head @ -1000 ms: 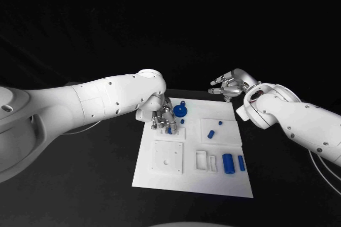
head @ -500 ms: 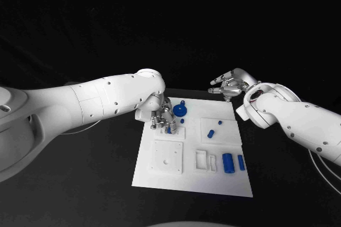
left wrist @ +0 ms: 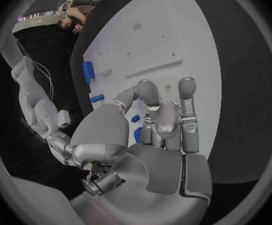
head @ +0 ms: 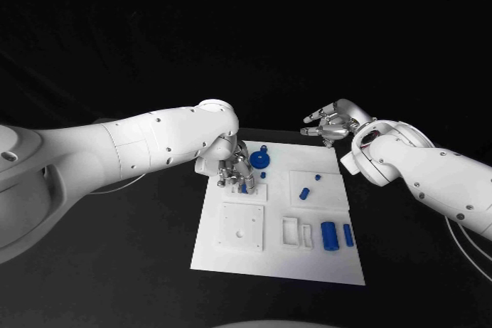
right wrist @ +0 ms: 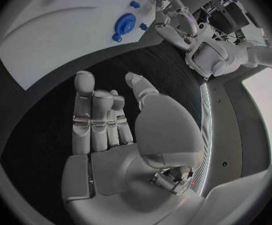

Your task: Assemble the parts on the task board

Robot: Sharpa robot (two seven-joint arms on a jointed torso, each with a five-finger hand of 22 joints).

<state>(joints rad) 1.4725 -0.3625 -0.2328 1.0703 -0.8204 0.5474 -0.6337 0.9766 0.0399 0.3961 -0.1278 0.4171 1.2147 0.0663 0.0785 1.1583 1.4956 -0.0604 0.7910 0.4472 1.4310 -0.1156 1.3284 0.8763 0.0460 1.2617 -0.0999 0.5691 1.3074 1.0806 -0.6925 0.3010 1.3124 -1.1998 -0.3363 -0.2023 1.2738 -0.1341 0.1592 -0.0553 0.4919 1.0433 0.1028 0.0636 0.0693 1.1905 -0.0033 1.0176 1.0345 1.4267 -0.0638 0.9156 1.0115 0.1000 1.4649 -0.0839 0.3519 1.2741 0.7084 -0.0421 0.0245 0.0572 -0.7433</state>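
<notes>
My left robot hand (head: 238, 177) had let its little blue part into the board (head: 276, 267); its fingers still held it. My right robot hand (head: 326, 126) stayed open past the board. Other parts (head: 329, 235) lay waiting.

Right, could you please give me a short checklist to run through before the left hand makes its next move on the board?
1. Right hand empty, fingers apart, off the task board past its far edge: ok.
2. Left hand positioned over the board's far left area, fingers pointing down: ok.
3. Left hand holding a part: ok.
4. Blue round part clear of the left hand's fingers: cannot tell, they are very close.
5. Larger blue cylinder lying free near the board's right edge: ok.
</notes>
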